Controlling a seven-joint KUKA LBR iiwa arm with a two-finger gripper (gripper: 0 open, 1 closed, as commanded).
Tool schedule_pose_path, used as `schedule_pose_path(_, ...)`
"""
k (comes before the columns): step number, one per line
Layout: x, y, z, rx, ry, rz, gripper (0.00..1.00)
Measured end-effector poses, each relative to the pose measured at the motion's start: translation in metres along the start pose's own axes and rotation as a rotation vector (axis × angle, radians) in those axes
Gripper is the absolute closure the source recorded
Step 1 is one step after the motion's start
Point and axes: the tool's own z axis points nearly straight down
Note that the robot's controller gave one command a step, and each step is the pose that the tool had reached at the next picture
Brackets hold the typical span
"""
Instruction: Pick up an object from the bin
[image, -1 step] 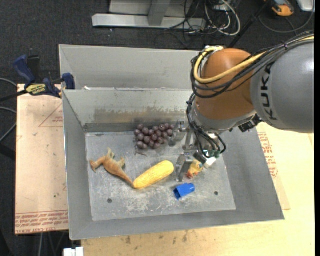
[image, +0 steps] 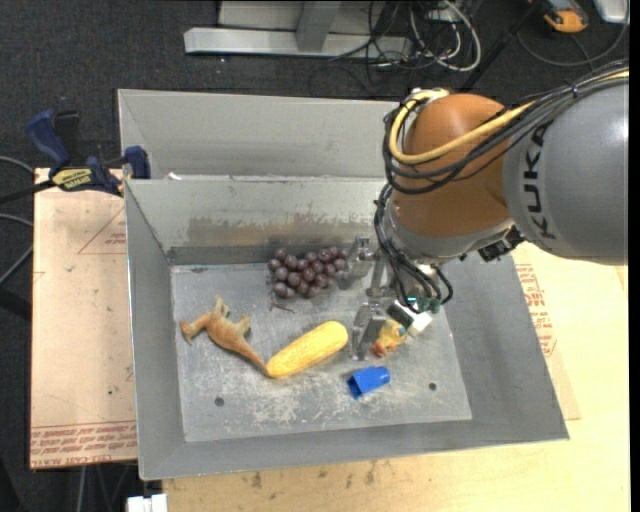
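Observation:
My gripper (image: 366, 335) hangs low over the bin floor, right of the middle. Its tip sits between the right end of a yellow corn cob (image: 308, 348) and a small orange and yellow toy (image: 389, 343), which lies close against its right side. Whether it touches either I cannot tell. A small blue block (image: 368, 381) lies just below the gripper on the floor. A bunch of dark purple grapes (image: 307, 271) rests above and to the left, near the back wall.
An orange-brown toy dinosaur (image: 221, 331) lies at the left of the bin floor, its tail reaching toward the corn cob. The arm's orange cover and cables hang over the bin's upper right and hide that corner.

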Motion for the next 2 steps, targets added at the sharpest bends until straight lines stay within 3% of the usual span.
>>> schedule_pose_path(1,-0.016,0.008,0.031,0.0,-0.008,-0.06,0.0)
schedule_pose_path(2,-0.015,0.023,0.064,0.001,0.002,-0.258,0.0)
